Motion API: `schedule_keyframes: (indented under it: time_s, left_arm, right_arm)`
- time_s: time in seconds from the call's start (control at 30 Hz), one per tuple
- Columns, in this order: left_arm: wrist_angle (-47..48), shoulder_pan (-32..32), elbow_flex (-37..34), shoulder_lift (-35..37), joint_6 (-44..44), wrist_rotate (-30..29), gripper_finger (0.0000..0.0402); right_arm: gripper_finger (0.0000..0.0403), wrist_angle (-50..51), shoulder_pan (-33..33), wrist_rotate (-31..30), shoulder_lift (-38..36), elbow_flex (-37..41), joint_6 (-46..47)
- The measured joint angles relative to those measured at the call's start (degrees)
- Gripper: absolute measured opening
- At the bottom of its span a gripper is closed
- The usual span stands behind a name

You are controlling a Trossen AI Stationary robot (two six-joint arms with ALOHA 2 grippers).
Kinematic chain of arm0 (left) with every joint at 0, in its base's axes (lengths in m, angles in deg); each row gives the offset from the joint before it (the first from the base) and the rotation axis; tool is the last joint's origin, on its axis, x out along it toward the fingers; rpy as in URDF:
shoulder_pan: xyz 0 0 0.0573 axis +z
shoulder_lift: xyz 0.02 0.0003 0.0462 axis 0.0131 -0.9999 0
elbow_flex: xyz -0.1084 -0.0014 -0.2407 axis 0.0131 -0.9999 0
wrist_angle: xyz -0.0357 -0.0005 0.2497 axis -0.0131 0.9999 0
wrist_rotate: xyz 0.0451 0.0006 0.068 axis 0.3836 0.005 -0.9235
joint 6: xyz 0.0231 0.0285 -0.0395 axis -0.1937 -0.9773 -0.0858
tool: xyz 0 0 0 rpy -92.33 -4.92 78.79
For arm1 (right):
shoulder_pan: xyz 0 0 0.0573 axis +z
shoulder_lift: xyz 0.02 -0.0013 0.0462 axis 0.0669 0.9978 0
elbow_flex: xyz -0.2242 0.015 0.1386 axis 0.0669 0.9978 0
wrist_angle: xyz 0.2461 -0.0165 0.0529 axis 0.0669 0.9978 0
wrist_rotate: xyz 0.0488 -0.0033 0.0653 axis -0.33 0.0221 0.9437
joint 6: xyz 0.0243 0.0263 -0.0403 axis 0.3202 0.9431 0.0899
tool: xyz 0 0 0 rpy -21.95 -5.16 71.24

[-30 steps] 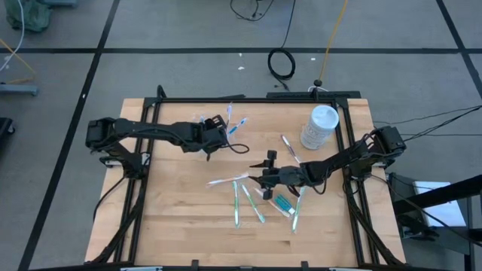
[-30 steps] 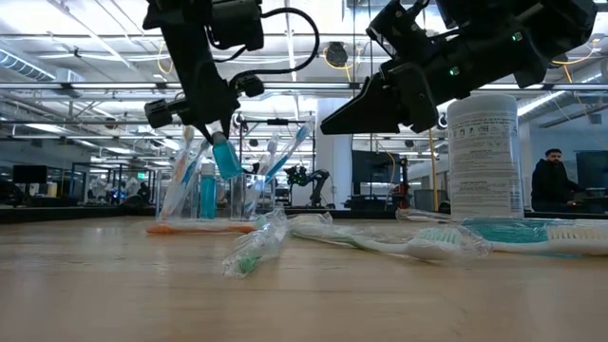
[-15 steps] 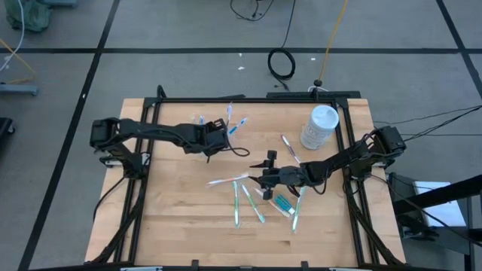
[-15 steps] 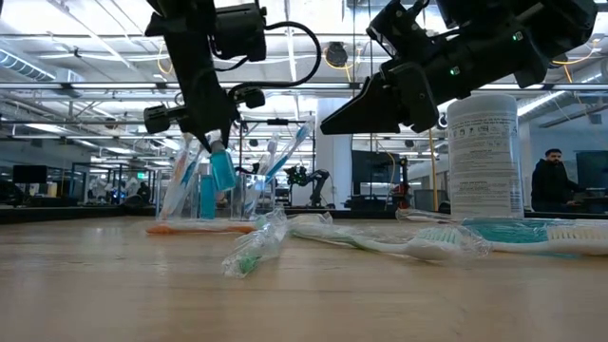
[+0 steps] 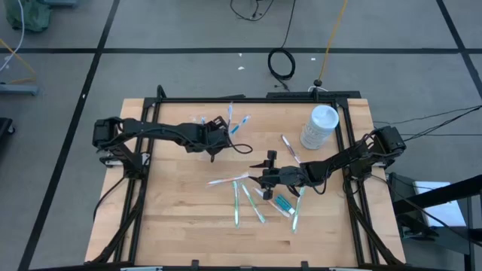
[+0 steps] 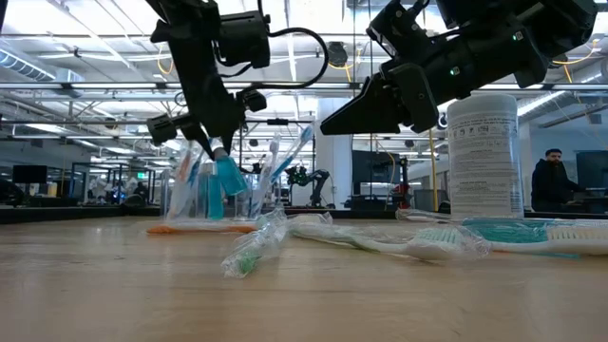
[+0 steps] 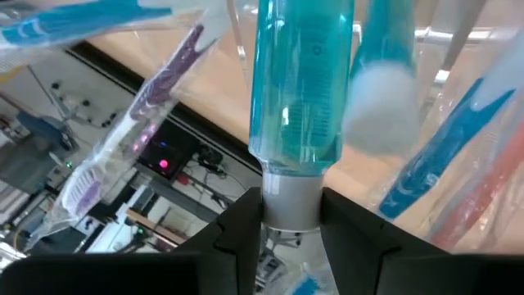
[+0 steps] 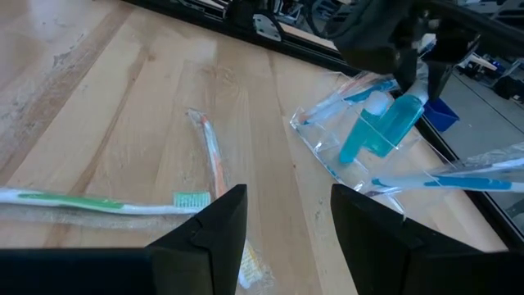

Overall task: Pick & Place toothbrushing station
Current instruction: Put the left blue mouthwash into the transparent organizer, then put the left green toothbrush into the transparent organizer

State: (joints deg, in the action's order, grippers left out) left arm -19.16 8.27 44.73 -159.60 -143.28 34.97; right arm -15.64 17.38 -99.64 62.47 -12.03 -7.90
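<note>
Nearby, loose toothbrushes [image 5: 247,202], white container [image 5: 319,126], right gripper [image 5: 258,179]

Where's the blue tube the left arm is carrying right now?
The blue tube hangs in the left gripper, gripped by its white cap, over the clear cup at the table's far left-center.

Wrapped pastel toothbrushes [image 5: 248,202] clutter the pale wooden table's [image 5: 173,218] middle – its front part lies bare; upright toothbrushes [image 6: 285,157] crowd the small clear plastic cup [image 8: 360,160] – little room inside.
</note>
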Motion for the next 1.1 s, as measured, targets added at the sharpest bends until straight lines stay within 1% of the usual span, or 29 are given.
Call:
schedule_keyframes:
  time_s: [0.17, 0.4, 0.5, 0.73, 0.83, 1.0, 1.1]
  left_arm:
    - [-0.4, 0.8, 0.0, 0.0, 0.6, -1.0, 0.012]
    - [-1.5, 0.6, 0.0, 0.0, 5.4, -1.1, 0.0124]
    - [-2.7, 0.6, 0.0, 0.0, 7.5, -1.1, 0.014]
    - [-2.9, 0.3, 0.0, 0.0, 10.9, -1.2, 0.02]
    - [-2.9, -0.1, 0.0, 0.0, 13.3, -1.1, 0.0219]
    - [-2.8, -0.2, 0.0, 0.7, 17.2, 3.7, 0.0229]
    - [-2.8, -0.2, 0.0, 2.3, 20.2, 4.9, 0.023]
  right_arm:
    - [0.0169, 0.0, 0.0, 0.0, 0.0, 0.0, 0.0]
    - [0.0169, 0.0, 0.0, 0.0, 0.0, 0.0, 0.0]
    - [0.0169, 0.0, 0.0, 0.0, 0.0, 0.0, 0.0]
    - [0.0169, 0.0, 0.0, 0.0, 0.0, 0.0, 0.0]
    - [0.0169, 0.0, 0.0, 0.0, 0.0, 0.0, 0.0]
    - [0.0169, 0.0, 0.0, 0.0, 0.0, 0.0, 0.0]
    - [0.0169, 0.0, 0.0, 0.0, 0.0, 0.0, 0.0]
